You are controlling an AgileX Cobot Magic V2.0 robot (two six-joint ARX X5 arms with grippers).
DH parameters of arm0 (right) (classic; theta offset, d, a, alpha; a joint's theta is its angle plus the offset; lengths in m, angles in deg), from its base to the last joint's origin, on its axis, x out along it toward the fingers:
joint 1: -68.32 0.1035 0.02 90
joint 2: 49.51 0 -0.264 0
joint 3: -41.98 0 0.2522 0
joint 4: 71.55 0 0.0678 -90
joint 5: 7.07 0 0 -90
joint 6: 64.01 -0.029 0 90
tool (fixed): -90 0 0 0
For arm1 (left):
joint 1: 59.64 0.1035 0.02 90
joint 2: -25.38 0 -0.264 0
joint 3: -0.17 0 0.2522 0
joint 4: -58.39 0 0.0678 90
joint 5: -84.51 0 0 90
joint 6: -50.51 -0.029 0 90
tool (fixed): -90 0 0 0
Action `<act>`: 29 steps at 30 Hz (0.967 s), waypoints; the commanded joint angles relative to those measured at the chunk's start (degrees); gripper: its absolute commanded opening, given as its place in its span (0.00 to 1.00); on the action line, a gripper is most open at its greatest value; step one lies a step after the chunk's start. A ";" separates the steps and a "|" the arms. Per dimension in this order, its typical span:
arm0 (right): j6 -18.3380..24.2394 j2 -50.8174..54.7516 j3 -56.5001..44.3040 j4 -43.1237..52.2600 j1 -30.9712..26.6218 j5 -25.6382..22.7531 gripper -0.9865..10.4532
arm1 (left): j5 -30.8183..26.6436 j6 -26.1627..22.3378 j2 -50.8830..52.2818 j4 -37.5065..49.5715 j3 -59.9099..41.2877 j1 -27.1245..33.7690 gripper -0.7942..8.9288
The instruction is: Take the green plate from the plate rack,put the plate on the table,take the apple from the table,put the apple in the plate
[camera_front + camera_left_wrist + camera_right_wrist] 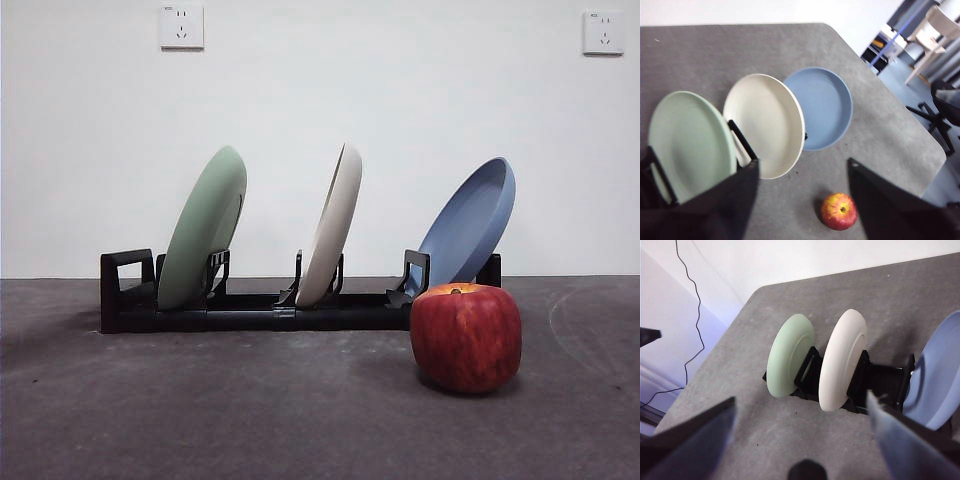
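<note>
The green plate [205, 225] [687, 142] [790, 356] stands tilted in the left end slot of the black plate rack [250, 312] [885, 380]. In front of the rack's right end, the red apple [466, 335] [839, 211] rests on the grey table [250, 410]. My left gripper [802, 165] hangs open high above the rack, with the plates and the apple below it. My right gripper [801, 399] is also open and high, looking at the plates' backs from the rack's other side. Neither arm shows in the front view.
A cream-white plate [332, 225] [765, 122] [842, 360] fills the middle slot and a blue plate [470, 225] [825, 107] [935, 380] the right one. The table's rounded edge [920, 125] lies past the blue plate, with chairs [940, 30] beyond. A cable [695, 315] hangs off the other side.
</note>
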 commanded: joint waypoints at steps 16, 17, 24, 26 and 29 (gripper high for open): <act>0.96 -1.22 1.62 0.24 1.81 -1.16 0.58 | -15.63 -0.68 -11.87 9.44 1.27 -6.95 0.60; 0.94 -1.22 1.62 0.09 1.81 -1.18 0.58 | -16.31 -0.66 -12.90 10.14 1.27 -7.17 0.60; 1.05 -1.22 1.62 -1.88 1.81 -1.18 0.58 | -22.32 -0.68 -19.41 15.19 1.27 -8.44 0.60; 1.07 -1.22 1.62 -2.19 1.81 -1.18 0.58 | -22.29 -0.70 -21.29 16.48 1.27 -8.44 0.60; 1.05 -1.22 1.62 -2.23 1.81 -1.18 0.58 | -22.29 -0.68 -23.34 17.99 1.27 -8.44 0.60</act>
